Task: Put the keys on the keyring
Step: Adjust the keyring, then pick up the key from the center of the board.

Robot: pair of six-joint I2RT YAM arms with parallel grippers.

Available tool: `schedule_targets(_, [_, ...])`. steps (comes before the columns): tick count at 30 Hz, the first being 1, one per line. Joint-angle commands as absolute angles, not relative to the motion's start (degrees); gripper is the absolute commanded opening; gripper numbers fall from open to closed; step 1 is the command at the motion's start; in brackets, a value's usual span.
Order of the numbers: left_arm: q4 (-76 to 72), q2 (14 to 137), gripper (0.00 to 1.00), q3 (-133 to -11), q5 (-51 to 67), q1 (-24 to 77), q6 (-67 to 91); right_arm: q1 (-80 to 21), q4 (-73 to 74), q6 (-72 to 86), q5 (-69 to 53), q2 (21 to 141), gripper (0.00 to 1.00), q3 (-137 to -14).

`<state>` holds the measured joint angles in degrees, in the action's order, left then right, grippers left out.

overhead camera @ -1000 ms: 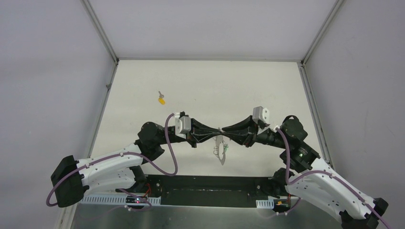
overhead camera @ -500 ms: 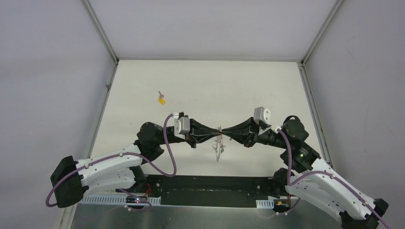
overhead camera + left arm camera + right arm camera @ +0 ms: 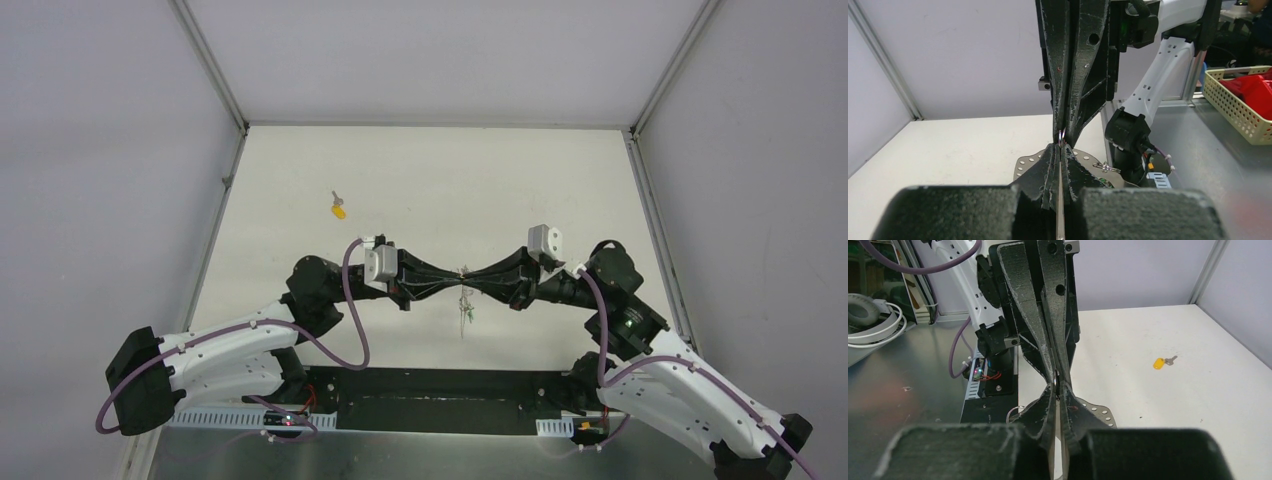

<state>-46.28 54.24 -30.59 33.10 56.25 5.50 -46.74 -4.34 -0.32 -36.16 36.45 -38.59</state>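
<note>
My left gripper (image 3: 455, 273) and right gripper (image 3: 472, 273) meet tip to tip above the table's near middle, both shut. A small silver ring (image 3: 1062, 136) is pinched between the touching tips; it also shows in the right wrist view (image 3: 1055, 385). The keyring (image 3: 465, 310) hangs from that point, edge-on, as a thin grey loop with punched holes (image 3: 1024, 165). Small metal bits and a green tag (image 3: 1104, 183) hang with it. The yellow-tagged key (image 3: 340, 209) lies alone on the table at the far left, also seen in the right wrist view (image 3: 1163, 362). The black-tagged key is not visible.
White walls with metal corner posts (image 3: 210, 70) enclose the table. A black base plate (image 3: 430, 390) lies between the arm bases at the near edge. A cream basket with red things (image 3: 1248, 100) stands outside the cell.
The hanging keyring has turned from broadside to edge-on and swung a little. The right gripper has closed the small gap between its jaws.
</note>
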Motion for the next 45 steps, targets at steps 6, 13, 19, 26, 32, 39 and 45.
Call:
schedule_targets(6, [-49.99, 52.56, 0.05, -32.09, 34.4, 57.04, 5.8, -46.76, -5.05, -1.36, -37.34, 37.34, 0.0, -40.06])
schedule_targets(13, [-39.82, 47.13, 0.53, -31.4, 31.12, 57.11, 2.91, -46.83, -0.35, -3.15, -34.64, 37.58, 0.0, -41.91])
schedule_targets(19, [-27.75, 41.89, 0.63, -32.07, 29.24, 57.07, -0.42, -46.71, 4.23, -4.55, -30.46, 37.95, 0.0, -43.01])
schedule_targets(26, [-17.28, 39.83, 0.88, -33.46, 13.55, 57.09, 5.38, -46.67, 9.05, -7.24, -23.75, 37.55, 0.0, -44.36])
schedule_targets(32, [-0.87, 48.03, 0.99, -42.11, 0.38, 56.98, 13.58, -46.66, 14.12, -9.09, -12.46, 35.59, 0.0, -46.44])
schedule_targets(39, [14.5, 66.68, 0.98, -55.1, -5.38, 56.52, 25.84, -46.68, 19.46, -10.67, 2.74, 32.2, 0.0, -48.86])
schedule_targets(45, [18.36, 82.37, 0.94, -63.96, -3.27, 54.29, 43.36, -46.67, 23.15, -11.95, 15.53, 26.71, 0.0, -49.03])
